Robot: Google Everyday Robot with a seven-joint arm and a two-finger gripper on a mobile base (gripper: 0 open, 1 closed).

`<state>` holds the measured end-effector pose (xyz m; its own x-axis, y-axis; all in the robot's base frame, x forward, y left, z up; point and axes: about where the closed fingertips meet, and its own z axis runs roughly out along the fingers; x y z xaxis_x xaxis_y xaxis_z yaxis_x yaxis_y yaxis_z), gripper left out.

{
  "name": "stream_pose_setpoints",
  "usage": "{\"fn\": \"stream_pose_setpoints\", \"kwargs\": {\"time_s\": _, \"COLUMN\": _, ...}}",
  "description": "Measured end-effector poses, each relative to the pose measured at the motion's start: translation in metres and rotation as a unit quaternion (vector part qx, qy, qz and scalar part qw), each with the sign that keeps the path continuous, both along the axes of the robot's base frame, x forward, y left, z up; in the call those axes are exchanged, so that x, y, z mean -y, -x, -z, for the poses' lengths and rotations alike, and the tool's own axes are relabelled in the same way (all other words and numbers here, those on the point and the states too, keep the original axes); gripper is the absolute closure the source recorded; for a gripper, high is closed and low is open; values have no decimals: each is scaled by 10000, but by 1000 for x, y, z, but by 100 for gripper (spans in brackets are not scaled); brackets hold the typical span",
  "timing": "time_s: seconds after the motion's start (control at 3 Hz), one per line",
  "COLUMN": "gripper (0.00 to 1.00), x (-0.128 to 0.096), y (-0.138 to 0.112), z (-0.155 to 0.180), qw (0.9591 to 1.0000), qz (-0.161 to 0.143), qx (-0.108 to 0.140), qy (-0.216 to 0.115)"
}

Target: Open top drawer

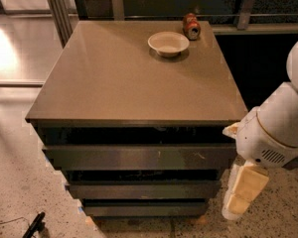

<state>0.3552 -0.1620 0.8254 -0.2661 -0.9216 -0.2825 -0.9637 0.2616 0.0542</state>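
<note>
dark grey-brown and flat, without handle: top drawer, at 6 o'clock from the middle of the view, just under a dark gap below the edge of the tabletop. widest and tallest of three fronts, with small pale scratch near its right end. under it, toward 6 o'clock, middle drawer front and then bottom drawer front, both narrower and thinner.

at 4 o'clock of the view, cream-coloured gripper, hanging downward below the white arm. placed just beside the right end of the cabinet, at about 4 o'clock from the top drawer, level with the two lower fronts. cannot tell if the claw is spread or pressed together, and cannot tell if it touches the cabinet.

on the tan tabletop, toward 12 o'clock, pale bowl, upright. just beside it at 1 o'clock, red-brown can, near the far edge.

at 7 o'clock, on the speckled floor, thin black object.
</note>
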Motion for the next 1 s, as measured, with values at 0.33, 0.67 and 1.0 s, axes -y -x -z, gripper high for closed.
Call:
{"fn": "stream_pose_setpoints", "kwargs": {"time_s": 0.33, "gripper": 0, "x": -23, "y": -17, "z": 44, "qw": 9990, "qz": 70, "qx": -224, "qy": -377}}
{"fn": "stream_pose_setpoints", "kwargs": {"time_s": 0.67, "gripper": 0, "x": -23, "y": -17, "z": 44, "qw": 9990, "qz": 70, "qx": -224, "qy": -378}}
{"fn": "stream_pose_setpoints", "kwargs": {"time_s": 1.0, "gripper": 0, "x": -22, "y": -17, "z": 57, "qw": 9985, "qz": 138, "qx": -275, "qy": -452}}
